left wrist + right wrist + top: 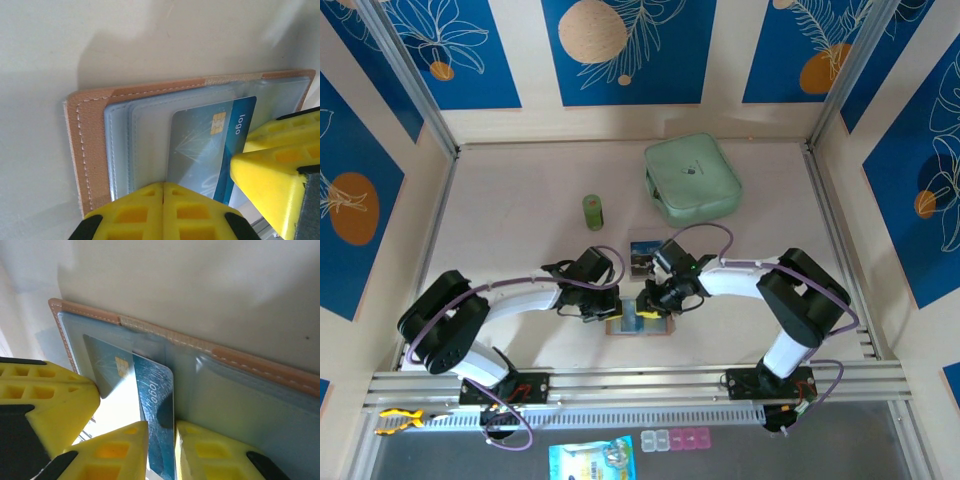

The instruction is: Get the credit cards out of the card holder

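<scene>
– Grippers first. The left gripper (163, 189) was clenched on nothing. Its tips sat at the 9 o'clock end of the card holder (87, 150), as if to pin it. The right gripper (161, 429) had its jaws a slit apart astride the blue credit card (152, 390). Whether they truly pinched it, I could not tell.

– And where was the holder?

– Seen from above, it lay open and flat on the table (520, 220), at the 6 o'clock side between the two grippers, with its long axis running 9 to 3. The mint-green case (691, 178) sat well apart, toward 1 o'clock.

– Which way did the card point?

– In the right wrist view its long axis ran roughly 12 to 6. The chip end lay toward 12 and seemed tucked in the clear pocket. The free part was the long side toward 3, between the fingers.

– How would it handle?

– I judged it light, thin, stiff but springy, with a slick face that would slip from a weak pinch. It was best taken by the free long edge, flat faces between the pads, and drawn sideways toward 3. The holder looked soft and light, so unless it was held down it would likely slide along with the card.
</scene>
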Available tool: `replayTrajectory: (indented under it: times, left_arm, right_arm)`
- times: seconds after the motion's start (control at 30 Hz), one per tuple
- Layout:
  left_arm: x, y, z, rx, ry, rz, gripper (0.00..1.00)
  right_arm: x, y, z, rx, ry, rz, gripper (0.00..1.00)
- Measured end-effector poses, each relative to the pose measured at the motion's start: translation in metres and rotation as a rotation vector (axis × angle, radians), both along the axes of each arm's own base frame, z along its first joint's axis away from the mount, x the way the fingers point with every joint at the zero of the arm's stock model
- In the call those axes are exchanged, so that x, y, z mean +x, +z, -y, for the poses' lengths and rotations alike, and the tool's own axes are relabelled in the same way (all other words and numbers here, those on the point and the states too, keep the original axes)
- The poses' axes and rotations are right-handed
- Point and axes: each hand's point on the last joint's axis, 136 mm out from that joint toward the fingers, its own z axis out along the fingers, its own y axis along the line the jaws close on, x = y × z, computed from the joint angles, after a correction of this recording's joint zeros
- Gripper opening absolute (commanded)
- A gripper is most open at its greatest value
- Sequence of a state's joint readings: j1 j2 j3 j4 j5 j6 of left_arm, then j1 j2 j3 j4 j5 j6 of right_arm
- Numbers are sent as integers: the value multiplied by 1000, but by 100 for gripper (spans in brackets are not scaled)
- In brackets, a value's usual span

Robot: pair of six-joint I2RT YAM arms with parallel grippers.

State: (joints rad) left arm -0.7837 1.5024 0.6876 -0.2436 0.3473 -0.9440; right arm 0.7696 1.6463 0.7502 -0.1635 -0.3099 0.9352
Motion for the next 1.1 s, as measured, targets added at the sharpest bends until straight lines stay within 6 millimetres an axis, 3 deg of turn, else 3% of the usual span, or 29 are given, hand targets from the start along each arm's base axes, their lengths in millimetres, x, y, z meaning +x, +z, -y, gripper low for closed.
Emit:
replayTrajectory:
  times: [0.3,0.63,1.1]
  left_arm:
    - [0,0,0,0,0,0,1]
    - [0,0,0,0,0,0,1]
    - [0,0,0,0,1,1,2]
  right_arm:
    - [-1,6,-2,36,-13,-2,12]
    - [3,14,1,51,-17,22,9]
    - [3,26,30,-51,-4,82,7]
